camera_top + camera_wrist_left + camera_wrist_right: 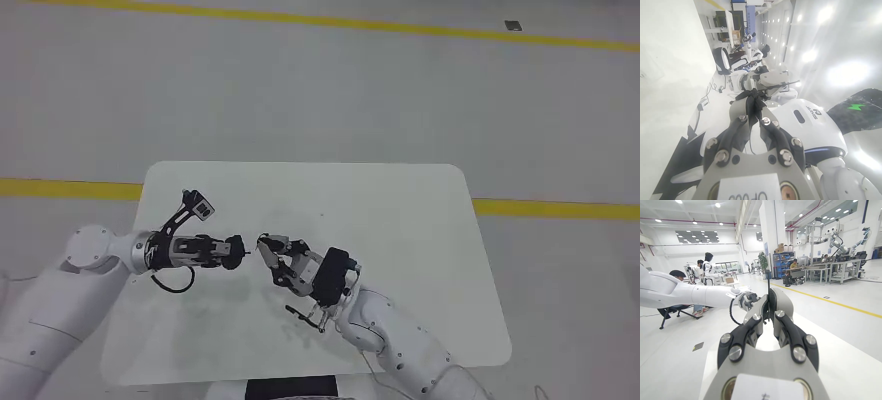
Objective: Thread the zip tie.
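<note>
The right gripper is seen pinched on the zip tie, a thin black strap that is held crosswise between the fingers, with a long free part carried out past them and a shorter part left on the other side. The left gripper is held with its fingers pressed together, its tip brought just beside the right one's; whether the strap is caught in it cannot be told. Both are placed over the left half of the white table
</note>
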